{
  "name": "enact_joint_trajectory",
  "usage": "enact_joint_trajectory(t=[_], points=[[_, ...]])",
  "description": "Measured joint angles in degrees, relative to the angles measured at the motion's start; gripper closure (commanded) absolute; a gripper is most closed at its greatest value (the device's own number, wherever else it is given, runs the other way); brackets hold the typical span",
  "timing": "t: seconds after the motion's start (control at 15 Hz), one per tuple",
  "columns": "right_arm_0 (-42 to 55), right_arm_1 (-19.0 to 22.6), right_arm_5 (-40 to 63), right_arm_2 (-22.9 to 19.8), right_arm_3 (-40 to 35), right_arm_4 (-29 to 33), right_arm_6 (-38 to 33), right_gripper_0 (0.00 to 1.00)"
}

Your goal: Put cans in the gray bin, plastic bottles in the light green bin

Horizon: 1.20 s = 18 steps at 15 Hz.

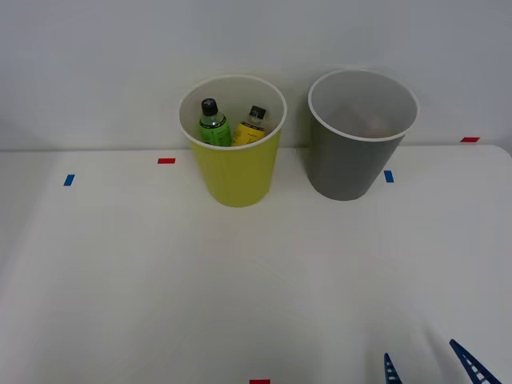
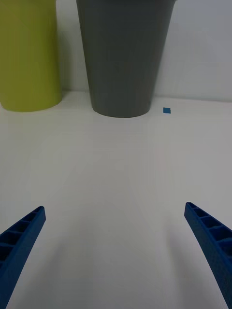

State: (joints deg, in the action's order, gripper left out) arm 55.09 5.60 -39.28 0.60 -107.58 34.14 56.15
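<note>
Black-capped plastic bottles (image 1: 232, 124) inside light green bin (image 1: 240, 172)

gray bin (image 1: 346, 164): smooth matt plastic | light green bin (image 1: 240, 172): same | table (image 1: 120, 280): white, seemingly matt

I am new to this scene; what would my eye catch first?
First, the light green bin at the table's far edge, with the two plastic bottles standing inside. The gray bin stands apart at its right. The open blue right end effector waits nearest the robot.
</note>
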Motion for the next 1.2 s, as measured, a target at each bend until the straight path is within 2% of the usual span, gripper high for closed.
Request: enact_joint_trajectory(t=[1.2], points=[[0.28, 0.55, 0.00, -0.33, 0.00, -0.11, -0.52, 0.00]])
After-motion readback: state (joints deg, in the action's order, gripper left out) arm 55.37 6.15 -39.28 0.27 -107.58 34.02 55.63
